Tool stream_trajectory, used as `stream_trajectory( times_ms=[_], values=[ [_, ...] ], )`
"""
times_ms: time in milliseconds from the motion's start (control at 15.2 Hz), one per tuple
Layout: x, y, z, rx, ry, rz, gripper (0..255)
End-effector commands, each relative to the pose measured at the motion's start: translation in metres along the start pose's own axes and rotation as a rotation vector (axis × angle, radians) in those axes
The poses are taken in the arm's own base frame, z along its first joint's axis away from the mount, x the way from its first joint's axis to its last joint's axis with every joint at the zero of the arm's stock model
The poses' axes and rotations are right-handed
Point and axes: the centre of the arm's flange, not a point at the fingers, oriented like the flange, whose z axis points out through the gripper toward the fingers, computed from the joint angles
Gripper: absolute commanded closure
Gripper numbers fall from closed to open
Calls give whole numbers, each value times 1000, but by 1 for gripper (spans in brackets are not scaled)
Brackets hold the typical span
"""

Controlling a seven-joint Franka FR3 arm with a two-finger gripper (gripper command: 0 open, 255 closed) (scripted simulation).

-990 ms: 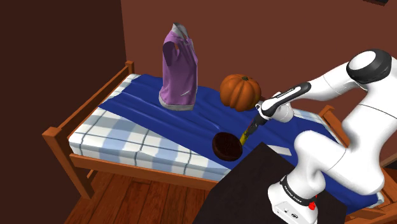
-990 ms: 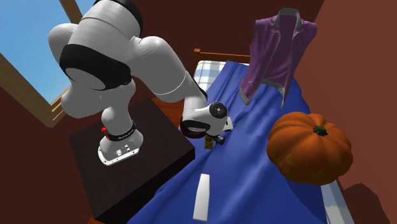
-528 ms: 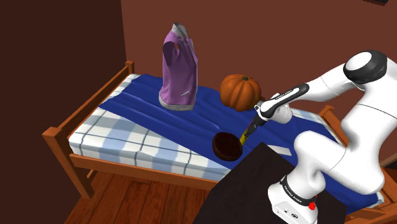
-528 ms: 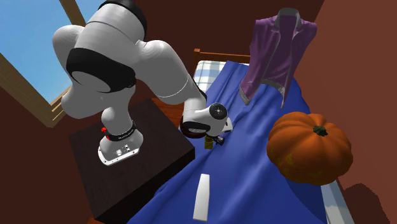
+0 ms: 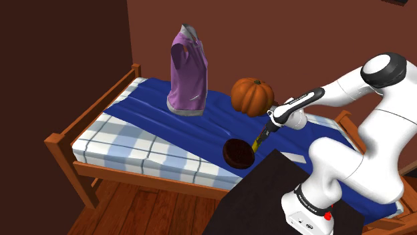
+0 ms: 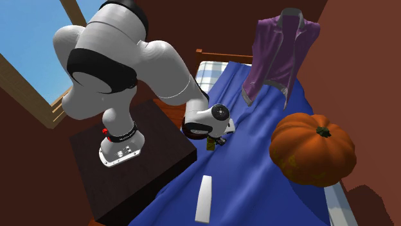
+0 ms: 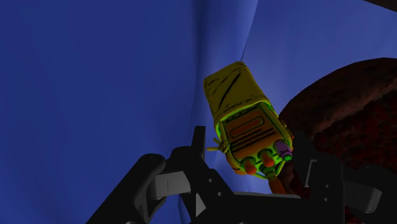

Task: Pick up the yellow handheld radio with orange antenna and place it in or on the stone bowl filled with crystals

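The yellow radio (image 7: 245,121) is held tight in the black hand (image 7: 251,153), with one finger on each side. Its little orange knobs point back at the hand. The radio hangs tilted just beside the rim of the dark round bowl (image 5: 237,153). Both are near the edge of the bed (image 5: 127,143) closest to the robot's black box (image 5: 260,200). A blue blanket (image 5: 147,107) lies under them. Farther back sit an orange pumpkin (image 5: 252,95) and a purple jacket (image 5: 187,70) standing up. A flat white thing (image 6: 204,199) lies on the blanket near the box.
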Motion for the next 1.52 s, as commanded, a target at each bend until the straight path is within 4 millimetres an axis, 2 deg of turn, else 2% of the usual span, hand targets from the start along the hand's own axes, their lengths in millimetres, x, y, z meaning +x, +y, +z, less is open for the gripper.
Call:
stream_trajectory(
  times_ms=[0, 132, 1452],
  values=[
    [0, 0, 0, 1, 0, 0, 255],
    [0, 0, 0, 1, 0, 0, 255],
    [23, -20, -101, 1, 0, 0, 255]
  ],
)
